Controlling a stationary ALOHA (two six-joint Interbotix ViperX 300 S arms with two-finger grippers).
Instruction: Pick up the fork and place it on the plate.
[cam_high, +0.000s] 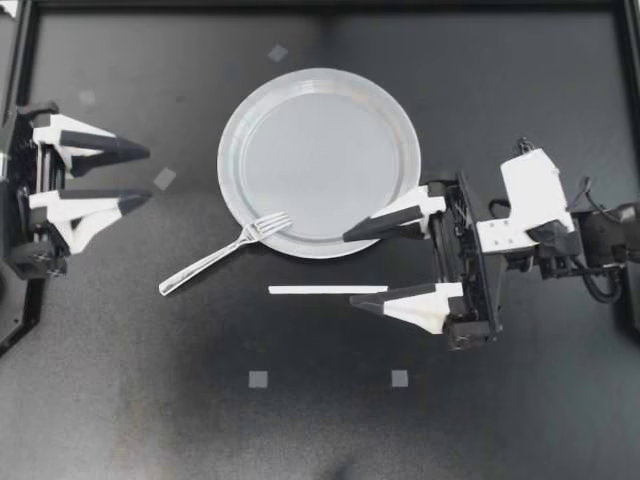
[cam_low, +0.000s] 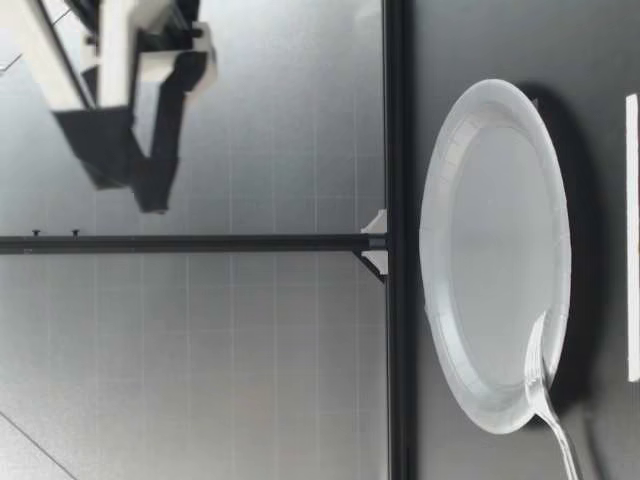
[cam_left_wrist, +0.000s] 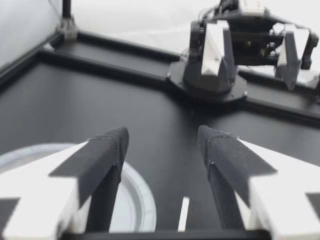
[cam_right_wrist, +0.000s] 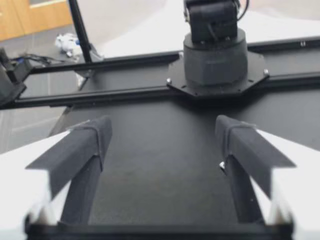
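Note:
A silver fork (cam_high: 222, 255) lies on the black table with its tines resting on the near rim of the round white plate (cam_high: 320, 150) and its handle pointing toward my left arm. My right gripper (cam_high: 350, 270) hovers open just beside the plate's edge, straddling the end of a white strip (cam_high: 328, 290). Open too is my left gripper (cam_high: 148, 175), which stands far off at the table's left edge. In the low view the fork (cam_low: 545, 390) leans on the plate (cam_low: 490, 230). From the left wrist the plate (cam_left_wrist: 137, 210) shows under one finger.
Small grey tape squares (cam_high: 258, 379) mark the table in several spots. A black frame runs around the table's edge. In the low view a gripper (cam_low: 150, 180) hangs well above the surface. My other arm's base (cam_right_wrist: 215, 50) stands ahead in the right wrist view.

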